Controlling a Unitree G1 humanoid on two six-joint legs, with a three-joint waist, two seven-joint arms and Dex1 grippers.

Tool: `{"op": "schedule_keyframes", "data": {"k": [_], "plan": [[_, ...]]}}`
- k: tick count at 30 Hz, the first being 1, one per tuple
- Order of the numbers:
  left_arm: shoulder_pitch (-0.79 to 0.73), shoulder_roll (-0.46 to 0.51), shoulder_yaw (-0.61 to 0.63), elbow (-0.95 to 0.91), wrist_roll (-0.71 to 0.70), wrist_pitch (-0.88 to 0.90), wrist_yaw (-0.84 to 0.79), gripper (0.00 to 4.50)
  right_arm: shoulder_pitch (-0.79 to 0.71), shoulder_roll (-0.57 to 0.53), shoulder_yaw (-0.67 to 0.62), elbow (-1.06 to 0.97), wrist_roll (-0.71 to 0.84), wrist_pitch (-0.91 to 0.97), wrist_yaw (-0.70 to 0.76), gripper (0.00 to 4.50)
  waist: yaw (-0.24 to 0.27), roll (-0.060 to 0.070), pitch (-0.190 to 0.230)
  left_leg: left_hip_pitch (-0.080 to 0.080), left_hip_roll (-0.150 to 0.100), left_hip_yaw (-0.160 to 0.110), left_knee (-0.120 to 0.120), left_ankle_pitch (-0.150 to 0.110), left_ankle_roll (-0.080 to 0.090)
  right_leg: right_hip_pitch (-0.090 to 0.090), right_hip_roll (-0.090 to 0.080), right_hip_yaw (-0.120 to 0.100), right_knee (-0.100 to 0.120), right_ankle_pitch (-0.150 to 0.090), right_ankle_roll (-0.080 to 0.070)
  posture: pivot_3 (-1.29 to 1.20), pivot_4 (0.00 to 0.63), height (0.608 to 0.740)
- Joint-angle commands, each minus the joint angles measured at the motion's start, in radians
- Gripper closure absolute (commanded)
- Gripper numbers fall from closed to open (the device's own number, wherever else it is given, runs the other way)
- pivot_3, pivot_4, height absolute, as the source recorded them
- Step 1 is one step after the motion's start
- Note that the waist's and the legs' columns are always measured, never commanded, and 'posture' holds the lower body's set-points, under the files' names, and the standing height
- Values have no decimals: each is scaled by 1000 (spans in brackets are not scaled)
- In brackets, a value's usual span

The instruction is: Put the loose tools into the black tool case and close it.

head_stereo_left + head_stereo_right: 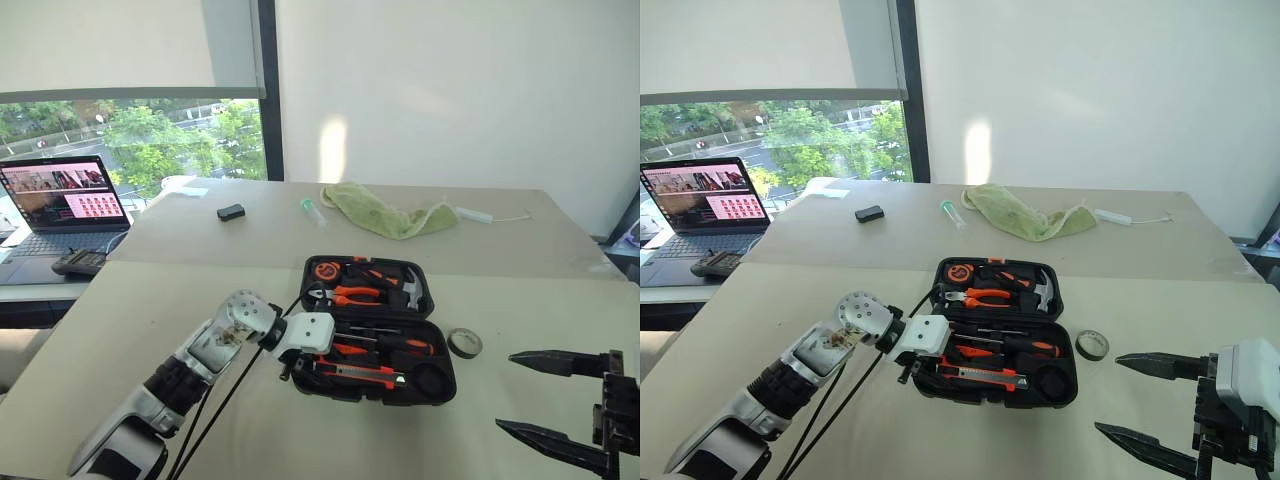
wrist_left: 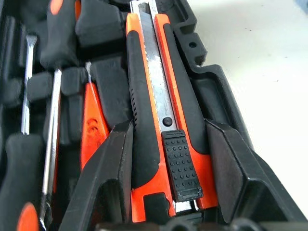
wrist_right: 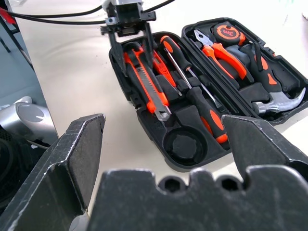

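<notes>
Open case (image 1: pixel 432 375) on table, knife (image 2: pixel 163 120) seated in its front slot, left gripper (image 2: pixel 166 159) straddling knife with fingers slightly apart, tape roll (image 1: pixel 464 343) just right of case, right gripper (image 1: pixel 545 398) wide, empty, right of case.

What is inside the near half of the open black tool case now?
In the black tool case: a utility knife between the left gripper's fingers, two long screwdrivers, a small red-orange screwdriver, and an empty round slot. The knife's handle end is visible between the fingers.
</notes>
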Motion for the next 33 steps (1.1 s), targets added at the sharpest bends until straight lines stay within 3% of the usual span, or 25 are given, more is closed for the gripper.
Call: {"op": "schedule_keyframes", "data": {"k": [1,2,5,7,11,16,26,33], "plan": [[24,5,37,-74,-77,71,-29,794,-14,-13,-1,-9,4,12,-9,0,1,0,0,0,0,0,0,0,0,0,0,0,0,0,0,0,150,740],[28,5,76,-94,-127,90,-38,455,-18,-14,2,-9,4,14,-11,0,1,0,0,-1,0,0,0,0,0,0,0,0,0,0,0,0,150,740],[24,-19,174,-106,-245,180,-16,618,-29,-12,16,-12,2,18,-21,0,2,-1,1,-2,0,0,1,0,0,-1,-1,0,0,0,1,0,150,740],[25,-37,196,-99,-266,188,7,1117,-34,-8,26,-17,-1,20,-29,0,5,-1,1,-2,0,-1,1,0,0,-1,-1,0,0,0,1,0,150,740],[68,-92,194,-71,-261,125,43,2689,-49,-1,56,-32,3,22,-63,0,7,0,1,-1,-1,-1,2,0,0,1,-2,-1,0,0,1,0,150,740],[131,-128,138,52,-135,-18,122,4478,-45,3,56,-48,9,30,-88,0,4,0,1,-1,-1,-1,1,0,0,1,-2,0,0,0,1,0,150,740],[170,-120,13,168,21,-143,145,4478,-29,8,69,-75,9,74,-149,0,6,0,-3,2,-1,-1,1,0,0,3,-5,0,0,0,1,0,150,740],[136,-130,-24,228,77,-152,147,4478,-136,-59,154,-60,48,231,-344,0,5,3,-9,4,-1,-1,1,0,0,4,-8,-1,0,-2,-2,0,150,740]]}}
